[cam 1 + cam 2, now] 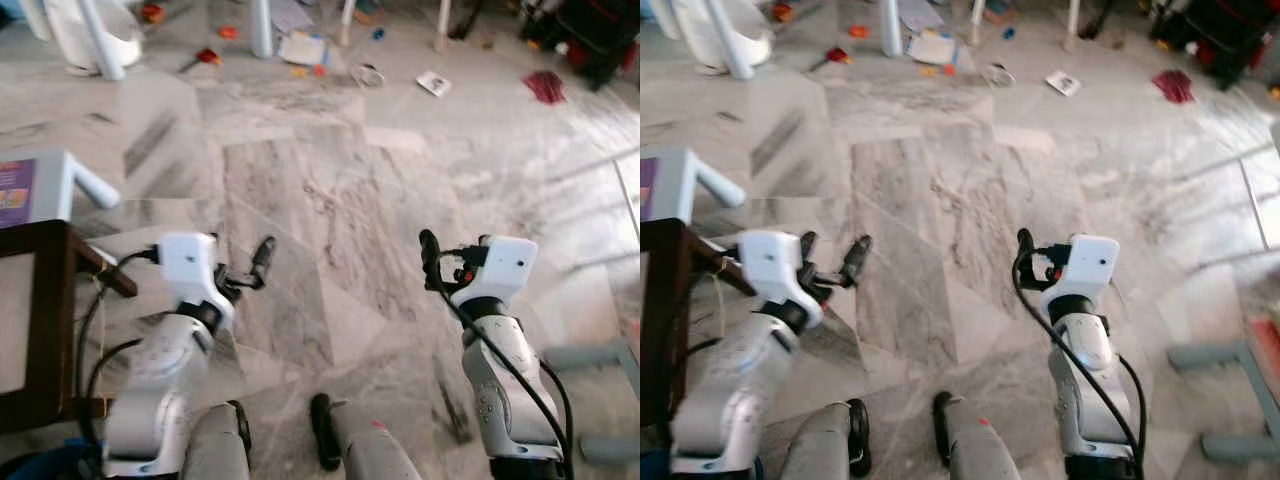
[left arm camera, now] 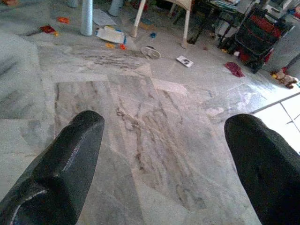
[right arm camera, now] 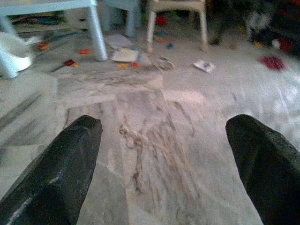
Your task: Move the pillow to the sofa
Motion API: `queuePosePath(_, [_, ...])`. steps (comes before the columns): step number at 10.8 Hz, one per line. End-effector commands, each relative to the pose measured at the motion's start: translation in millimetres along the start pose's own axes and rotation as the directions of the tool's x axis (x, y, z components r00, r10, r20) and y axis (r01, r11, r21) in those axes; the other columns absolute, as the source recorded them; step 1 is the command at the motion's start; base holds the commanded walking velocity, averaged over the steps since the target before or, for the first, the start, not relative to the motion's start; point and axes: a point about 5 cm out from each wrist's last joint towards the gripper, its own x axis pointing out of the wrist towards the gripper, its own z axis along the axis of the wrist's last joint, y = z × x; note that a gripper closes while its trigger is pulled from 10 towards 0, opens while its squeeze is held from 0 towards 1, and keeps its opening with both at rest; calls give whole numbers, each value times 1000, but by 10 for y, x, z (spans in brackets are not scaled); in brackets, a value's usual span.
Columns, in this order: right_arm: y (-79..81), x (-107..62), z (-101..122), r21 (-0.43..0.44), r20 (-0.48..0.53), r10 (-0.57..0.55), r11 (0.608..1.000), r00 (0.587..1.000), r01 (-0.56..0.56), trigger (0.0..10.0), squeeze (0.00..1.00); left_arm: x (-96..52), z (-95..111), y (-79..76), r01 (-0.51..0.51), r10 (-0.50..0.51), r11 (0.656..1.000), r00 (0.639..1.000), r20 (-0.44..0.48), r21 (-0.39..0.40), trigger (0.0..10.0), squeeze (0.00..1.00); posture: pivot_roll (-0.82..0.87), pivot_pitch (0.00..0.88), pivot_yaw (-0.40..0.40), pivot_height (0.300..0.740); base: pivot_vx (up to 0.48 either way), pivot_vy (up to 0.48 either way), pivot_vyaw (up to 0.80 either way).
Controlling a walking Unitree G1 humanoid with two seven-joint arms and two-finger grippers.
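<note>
I stand on a grey marble floor (image 1: pixel 330 200) with both arms held out in front at waist height. My left gripper (image 1: pixel 245 268) is open with nothing between its fingers; the left wrist view looks past its two black fingers (image 2: pixel 70 159) at bare floor. My right gripper (image 1: pixel 438 262) is open too, and its wide-spread fingers (image 3: pixel 61 168) frame only marble tiles. Neither gripper touches anything.
A dark wooden table (image 1: pixel 40 300) stands close on my left, with a pale blue and white object (image 1: pixel 60 185) beyond it. Toys and papers (image 1: pixel 300 48) litter the far floor among white furniture legs (image 1: pixel 262 25). A red cloth (image 1: pixel 545 87) lies far right; a grey frame (image 1: pixel 600 360) sits near right.
</note>
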Motion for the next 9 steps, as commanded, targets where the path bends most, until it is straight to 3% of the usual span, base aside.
queuePosePath(1, [-23, -9, -59, -9, -11, -1, 1000, 1000, 1, 10000, 0, 8, -67, 27, -17, 17, 1000, 1000, -20, 13, 10000, 0, 35, 130, -56, 740, 0, 0, 0])
queuePosePath(3, [-58, 27, -35, -48, 27, 24, 999, 999, -23, 10000, 0, 78, 5, 94, -26, 26, 999, 1000, 14, 47, 10000, 0, 60, 91, -34, 740, 0, 0, 0])
queuePosePath(5, [-172, -184, -260, -76, -34, -23, 997, 999, 20, 10000, 0, -72, -150, 201, -83, 84, 994, 996, -9, 72, 10000, 0, 52, 66, -40, 740, 0, 0, 0])
queuePosePath(7, [-145, -340, -376, -108, -74, 25, 994, 997, -33, 10000, 0, -167, -297, 226, -92, 97, 991, 994, -53, 99, 10000, 0, 46, 41, -45, 740, 0, 0, 0])
queuePosePath(9, [-183, -403, -435, -113, -100, 3, 994, 995, -14, 10000, 0, -234, -391, 174, -42, 50, 995, 995, -83, 95, 10000, 0, 33, 30, -47, 740, 0, 0, 0])
